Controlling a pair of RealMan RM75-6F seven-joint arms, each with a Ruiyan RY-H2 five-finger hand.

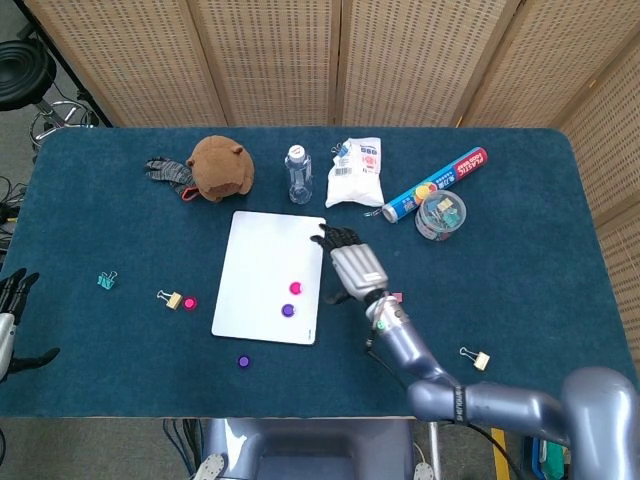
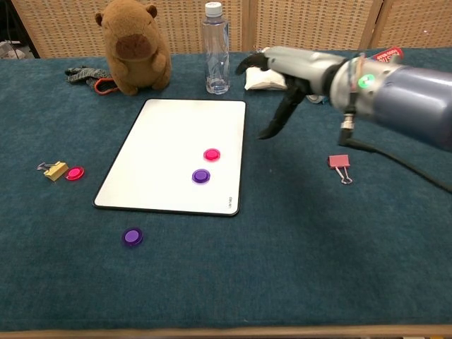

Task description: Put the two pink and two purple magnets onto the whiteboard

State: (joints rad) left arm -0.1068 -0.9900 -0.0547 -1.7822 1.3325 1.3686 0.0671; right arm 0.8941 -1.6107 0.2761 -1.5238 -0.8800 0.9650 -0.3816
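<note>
1. Whiteboard is mostly bare, just a pink magnet and a purple magnet near its right edge.
2. Back edge is crowded: capybara plush and water bottle stand tall there.
3. Open blue tabletop up front, only a loose purple magnet on it.

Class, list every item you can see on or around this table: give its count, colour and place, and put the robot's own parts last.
Rectangular whiteboard: one, white, table centre.
Round magnets on board: pink, purple.
Round magnets off board: pink at left, purple in front of the board.
Plush capybara: one, brown, behind board.
Plastic water bottle: one, clear, behind board.
White packet: one, beside bottle.
Blue tube: one, back right.
Clear tub of clips: one, beside the tube.
Binder clips: yellow, teal, pink, yellow.
Right hand: grey, empty, right of board.
Left hand: dark, far left edge.
</note>
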